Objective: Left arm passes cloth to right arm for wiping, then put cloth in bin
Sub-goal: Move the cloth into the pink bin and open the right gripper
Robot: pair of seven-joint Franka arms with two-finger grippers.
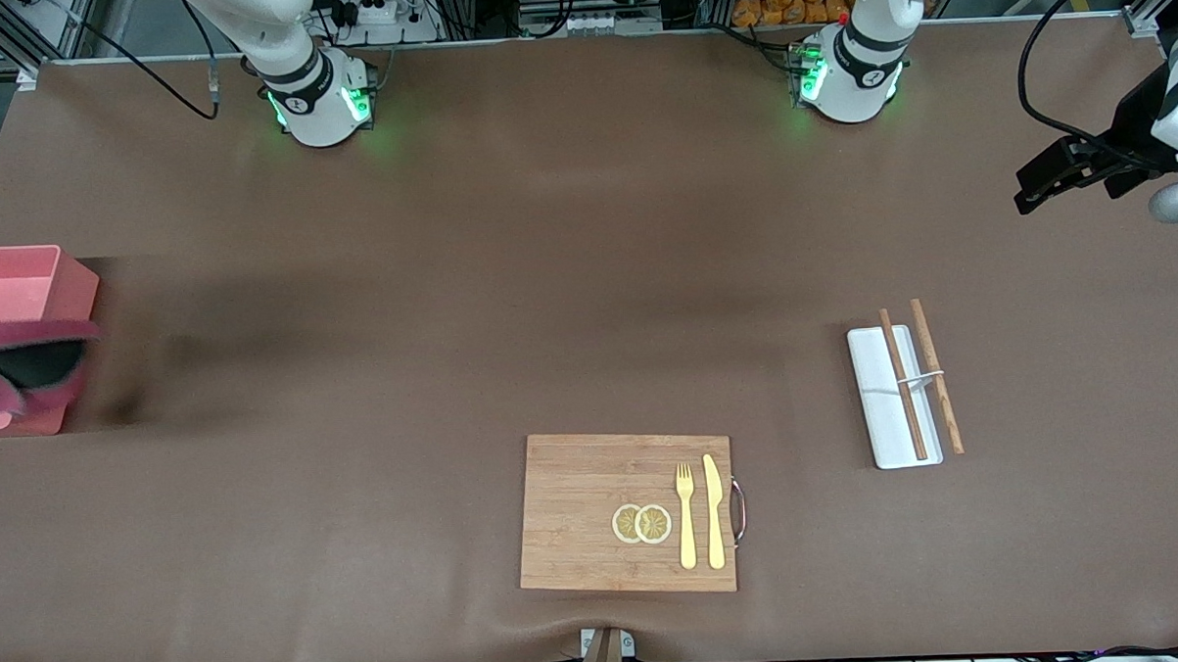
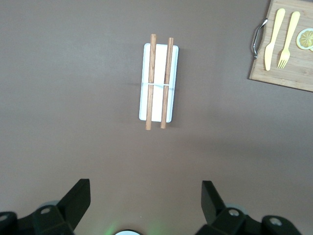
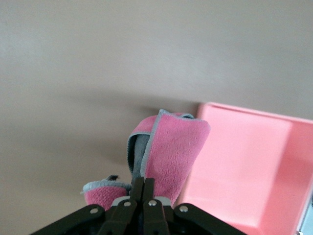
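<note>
My right gripper (image 3: 149,190) is shut on the cloth (image 3: 172,149), which hangs magenta with a grey edge over the table beside the pink bin (image 3: 249,171). In the front view the cloth (image 1: 24,365) hangs over the bin (image 1: 19,282) at the right arm's end of the table. The right gripper itself does not show there. My left gripper (image 1: 1030,190) is open and empty, and waits above the table at the left arm's end. Its spread fingers (image 2: 78,198) show in the left wrist view, with bare table under them.
A white tray (image 1: 881,419) with two wooden chopsticks (image 1: 936,378) lies near the left arm's end; it also shows in the left wrist view (image 2: 159,112). A wooden cutting board (image 1: 581,513) with a fork, a knife and lemon slices lies near the front camera.
</note>
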